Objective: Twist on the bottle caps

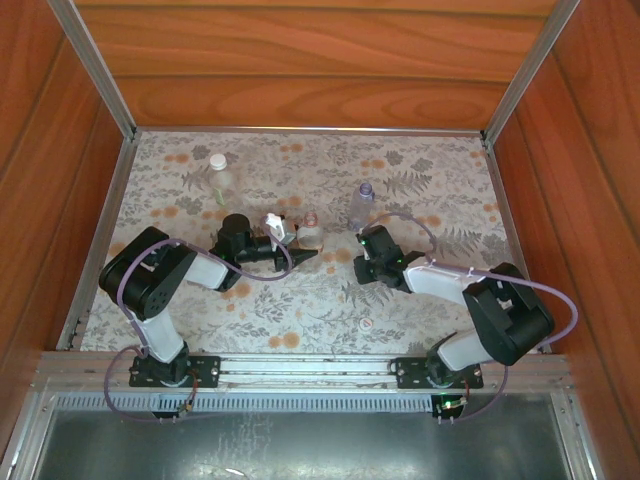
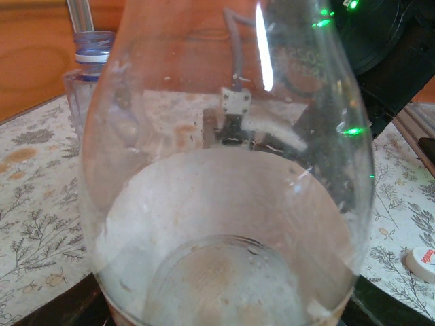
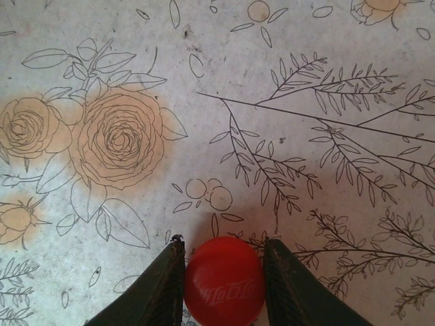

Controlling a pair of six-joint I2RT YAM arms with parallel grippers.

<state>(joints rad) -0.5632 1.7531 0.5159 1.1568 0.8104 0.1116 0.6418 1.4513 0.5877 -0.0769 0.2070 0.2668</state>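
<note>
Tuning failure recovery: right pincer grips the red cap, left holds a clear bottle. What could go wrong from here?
1. The red cap sits only at the tips of the right pincer; it may slip or tilt.
2. The uncapped purple bottle stands just beyond it and could be knocked over as it swings toward the clear bottle.

- red cap (image 3: 224,282): smooth, glossy plastic
- bottle (image 2: 224,204): clear plastic, shiny, with bright glints
- counter (image 3: 204,102): matt, flower-printed covering
- right pincer (image 3: 225,242): matt black fingers
- walls (image 1: 300,60): polished wood, visible grain
- frame rails (image 1: 92,65): pale bare metal
</note>
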